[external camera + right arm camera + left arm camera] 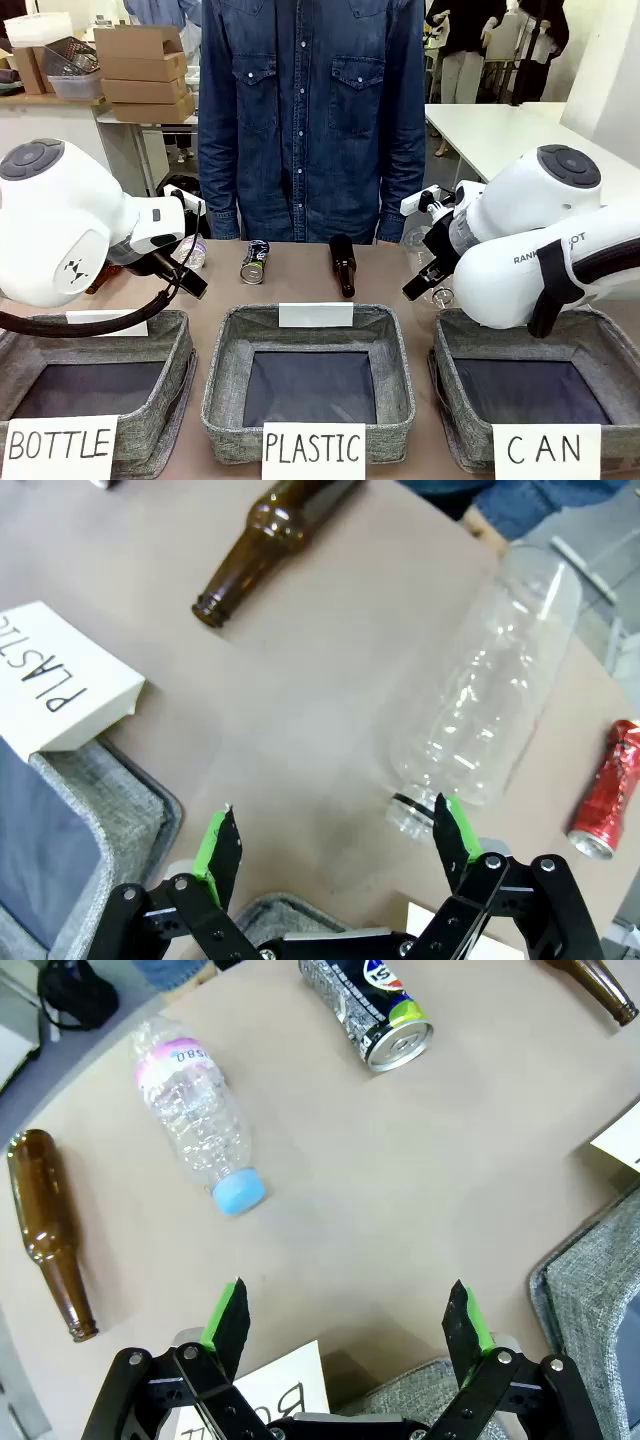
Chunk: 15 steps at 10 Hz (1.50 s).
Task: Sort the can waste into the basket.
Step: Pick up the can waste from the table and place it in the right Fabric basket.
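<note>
A brown table top (300, 300) runs across a workroom, with a person in a denim shirt (310, 110) standing at its far side and cardboard boxes stacked behind. The grey woven-fabric basket signed "CAN" (446, 395) sits at the robot's right on the near edge, and its dark bottom looks empty.

Both grippers hang over the table with their jaws spread wide and nothing between them, so no can is picked up yet.

The shiny red dented metal can (603, 790) lies on its side on the table. It appears to be just past the far rim of the CAN basket, on the other side of a clear plastic bottle (480, 700) from the right gripper (337, 825). The dark blue-black metal can with a red-white-blue logo (375, 1005) also lies on its side. It is well to the left of the CAN basket, ahead of the left gripper (347, 1300).

The red can looks like the sensible first pick for the right arm:
- Go round or over the clear bottle, since a nudge would likely roll it into the can.
- Come down with the fingers astride the can's round body, not its ends.
- Squeeze gently, as thin dented metal may crumple or slip.
- Lift it above the rim and let go over the middle of the CAN basket.

A brown glass bottle (270, 540) lies farther left of the CAN basket and should be left alone.
</note>
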Motion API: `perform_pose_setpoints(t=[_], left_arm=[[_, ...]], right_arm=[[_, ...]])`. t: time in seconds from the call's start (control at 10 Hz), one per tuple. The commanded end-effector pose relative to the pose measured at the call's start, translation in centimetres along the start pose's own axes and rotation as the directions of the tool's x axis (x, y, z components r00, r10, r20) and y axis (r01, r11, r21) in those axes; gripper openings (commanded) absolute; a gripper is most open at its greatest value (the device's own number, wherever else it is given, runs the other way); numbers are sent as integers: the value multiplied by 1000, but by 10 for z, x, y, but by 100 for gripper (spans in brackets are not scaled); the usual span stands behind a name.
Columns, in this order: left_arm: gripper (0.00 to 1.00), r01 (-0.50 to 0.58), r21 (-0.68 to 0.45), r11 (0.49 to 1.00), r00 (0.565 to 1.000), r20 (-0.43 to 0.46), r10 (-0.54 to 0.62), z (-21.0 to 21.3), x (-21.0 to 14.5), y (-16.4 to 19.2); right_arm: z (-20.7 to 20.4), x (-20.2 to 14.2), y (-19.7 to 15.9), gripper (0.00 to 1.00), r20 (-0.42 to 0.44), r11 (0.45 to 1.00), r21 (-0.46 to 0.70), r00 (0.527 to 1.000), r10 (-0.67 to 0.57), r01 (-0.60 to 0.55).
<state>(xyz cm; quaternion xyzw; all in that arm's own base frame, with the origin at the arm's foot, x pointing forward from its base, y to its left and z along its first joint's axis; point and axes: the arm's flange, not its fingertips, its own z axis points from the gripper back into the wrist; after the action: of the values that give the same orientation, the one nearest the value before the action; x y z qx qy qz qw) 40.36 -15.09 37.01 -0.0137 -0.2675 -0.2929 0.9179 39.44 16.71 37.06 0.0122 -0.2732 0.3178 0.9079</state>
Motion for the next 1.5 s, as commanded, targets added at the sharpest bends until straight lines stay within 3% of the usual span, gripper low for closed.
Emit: perform_pose_setpoints(t=[0.0,1.4], left_arm=[[100,0,0,1000,1000,0,0,0,0,0],[100,0,0,1000,1000,0,0,0,0,0]], right_arm=[[0,0,0,100,0,1000,0,1000,0,0],[0,0,0,100,0,1000,0,1000,0,0]])
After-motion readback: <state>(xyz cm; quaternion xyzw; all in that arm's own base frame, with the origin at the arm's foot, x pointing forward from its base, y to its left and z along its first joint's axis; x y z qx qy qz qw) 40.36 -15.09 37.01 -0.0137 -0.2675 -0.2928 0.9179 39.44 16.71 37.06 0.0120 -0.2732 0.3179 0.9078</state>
